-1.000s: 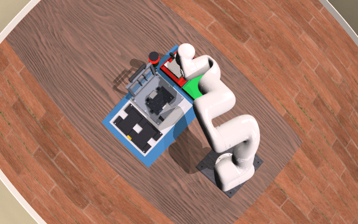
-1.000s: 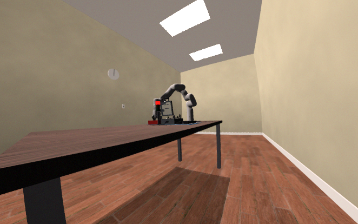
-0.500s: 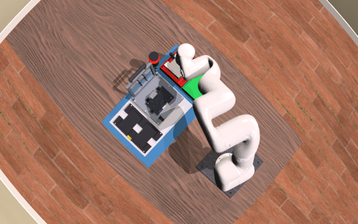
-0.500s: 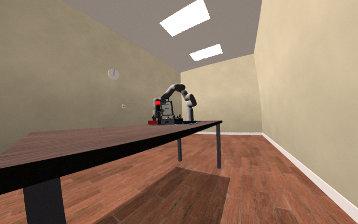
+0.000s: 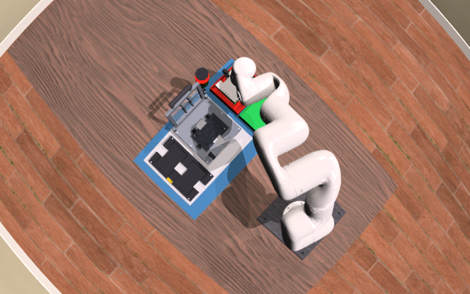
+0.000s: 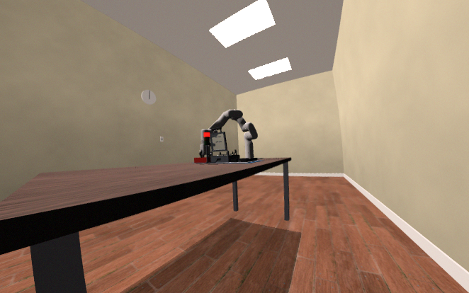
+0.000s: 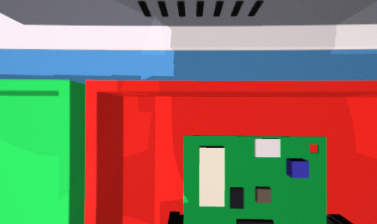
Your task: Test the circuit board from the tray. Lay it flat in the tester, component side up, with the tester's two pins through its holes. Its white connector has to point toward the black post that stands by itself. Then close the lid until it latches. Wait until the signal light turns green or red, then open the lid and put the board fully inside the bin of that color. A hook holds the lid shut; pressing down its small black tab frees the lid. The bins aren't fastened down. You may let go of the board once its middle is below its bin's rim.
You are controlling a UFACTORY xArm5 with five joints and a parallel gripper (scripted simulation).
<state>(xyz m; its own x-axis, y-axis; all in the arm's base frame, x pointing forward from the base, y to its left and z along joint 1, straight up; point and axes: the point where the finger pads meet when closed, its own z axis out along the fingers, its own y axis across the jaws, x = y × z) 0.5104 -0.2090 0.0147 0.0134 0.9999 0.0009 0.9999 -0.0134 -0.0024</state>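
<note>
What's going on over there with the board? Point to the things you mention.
The arm's gripper (image 6: 201, 153) (image 7: 256, 219) has the green circuit board (image 7: 249, 172) by two opposite edges, component side up, over the red bin (image 5: 225, 99) (image 6: 200, 160) (image 7: 214, 87). The signal light (image 5: 201, 77) (image 6: 206, 134) shows red, so that bin matches. The tester's lid (image 5: 179, 95) (image 6: 218, 141) stands open. The board isn't released; I can't tell how deep in the bin it sits.
</note>
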